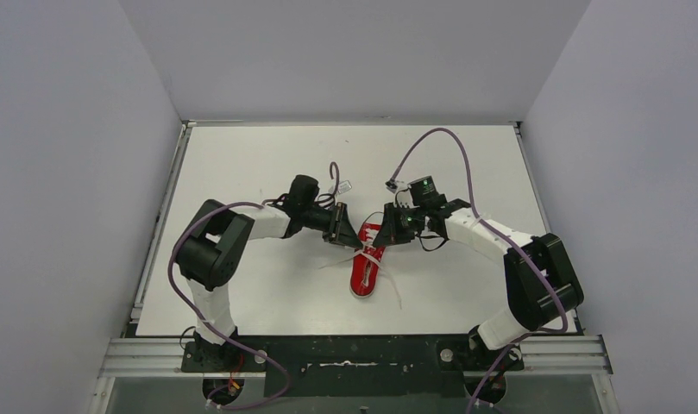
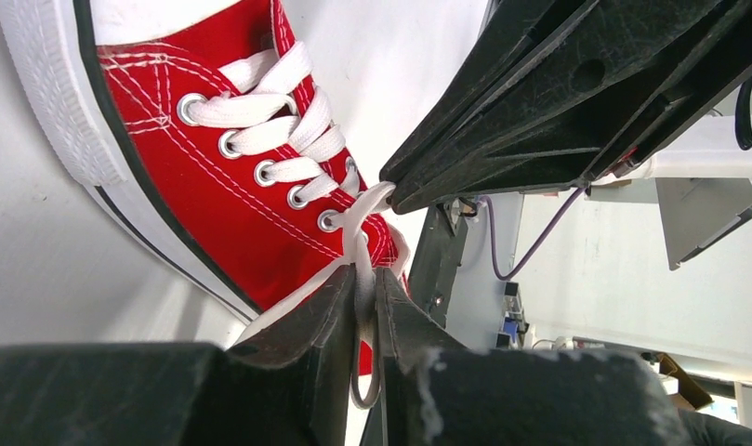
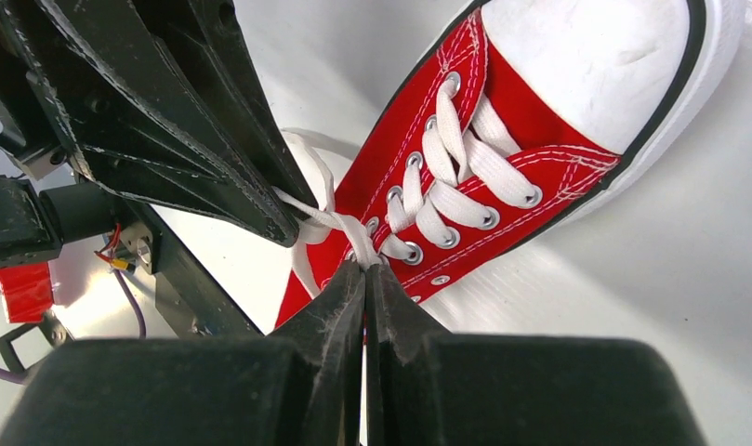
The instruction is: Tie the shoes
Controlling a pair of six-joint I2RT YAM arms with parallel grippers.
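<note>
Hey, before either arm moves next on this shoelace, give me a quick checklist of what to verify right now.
1. Left gripper shut on lace: ok.
2. Right gripper shut on lace: ok.
3. Sneaker resting on its sole on the table: ok.
4. Bow formed: not ok, none visible.
5. Clearance between the two gripper tips: tight, tips close together.

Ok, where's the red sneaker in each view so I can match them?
Top external: sneaker at the centre of the table.
Left wrist: sneaker upper left, running off the top edge.
Right wrist: sneaker upper right, running off the top edge.
Shared landmark: white lace, gripped by left hand and right hand.
</note>
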